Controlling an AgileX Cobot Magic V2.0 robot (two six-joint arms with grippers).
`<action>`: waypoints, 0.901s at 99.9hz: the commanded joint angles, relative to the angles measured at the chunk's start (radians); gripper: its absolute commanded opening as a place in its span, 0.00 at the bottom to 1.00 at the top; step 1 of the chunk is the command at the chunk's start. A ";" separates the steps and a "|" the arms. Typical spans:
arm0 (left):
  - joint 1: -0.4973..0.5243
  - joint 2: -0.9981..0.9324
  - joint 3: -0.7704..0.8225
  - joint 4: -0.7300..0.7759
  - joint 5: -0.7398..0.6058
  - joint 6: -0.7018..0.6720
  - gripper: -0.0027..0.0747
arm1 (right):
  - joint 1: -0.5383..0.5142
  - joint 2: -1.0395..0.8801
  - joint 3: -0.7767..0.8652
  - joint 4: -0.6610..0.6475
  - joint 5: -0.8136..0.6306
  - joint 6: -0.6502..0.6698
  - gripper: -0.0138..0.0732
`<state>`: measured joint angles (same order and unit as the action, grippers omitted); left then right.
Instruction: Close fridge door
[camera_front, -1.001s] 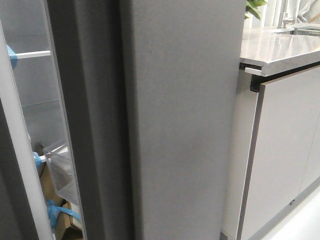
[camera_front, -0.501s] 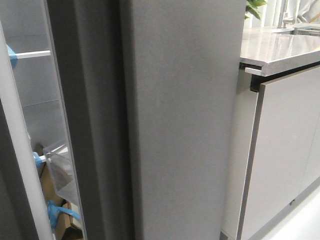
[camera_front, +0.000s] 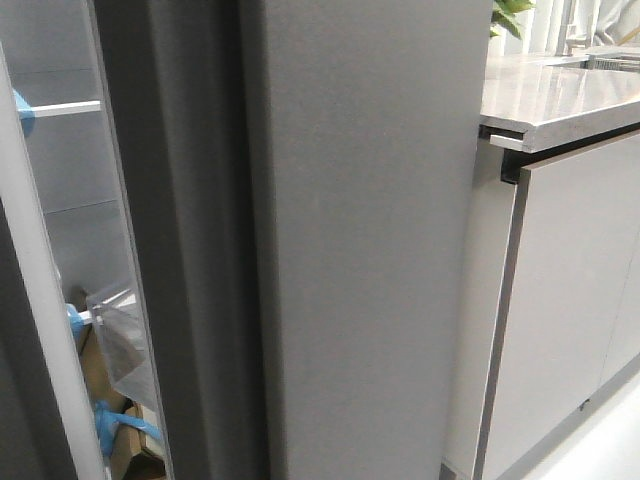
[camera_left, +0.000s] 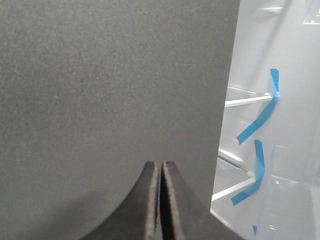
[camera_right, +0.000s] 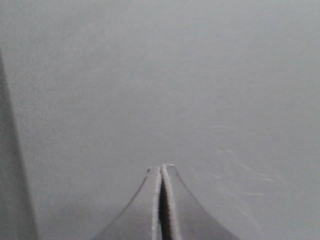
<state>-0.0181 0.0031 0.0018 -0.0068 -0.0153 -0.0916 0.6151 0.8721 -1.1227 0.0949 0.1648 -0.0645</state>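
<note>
Left tool (camera_left: 160, 167) fingers together, tip at fridge door (camera_left: 115, 90), right tool (camera_right: 162, 170) likewise together.

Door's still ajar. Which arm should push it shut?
Probably left. The left gripper, shut, points at the fridge door near its free edge, shelves visible beside it. The right gripper, also shut, faces only plain grey surface, so its placement is unclear.

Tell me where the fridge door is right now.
In the front view the fridge door fills the centre, standing ajar between the open fridge interior on its left and the countertop on its right.
</note>
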 joint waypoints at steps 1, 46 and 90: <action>-0.005 0.019 0.028 -0.002 -0.077 -0.003 0.01 | 0.018 0.043 -0.061 0.001 -0.070 -0.005 0.07; -0.005 0.019 0.028 -0.002 -0.077 -0.003 0.01 | 0.030 0.134 -0.093 0.010 -0.071 -0.003 0.07; -0.005 0.019 0.028 -0.002 -0.077 -0.003 0.01 | 0.079 0.146 -0.095 0.010 -0.114 -0.003 0.07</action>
<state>-0.0181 0.0031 0.0018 -0.0068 -0.0153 -0.0916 0.6923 1.0175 -1.1829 0.1037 0.1409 -0.0645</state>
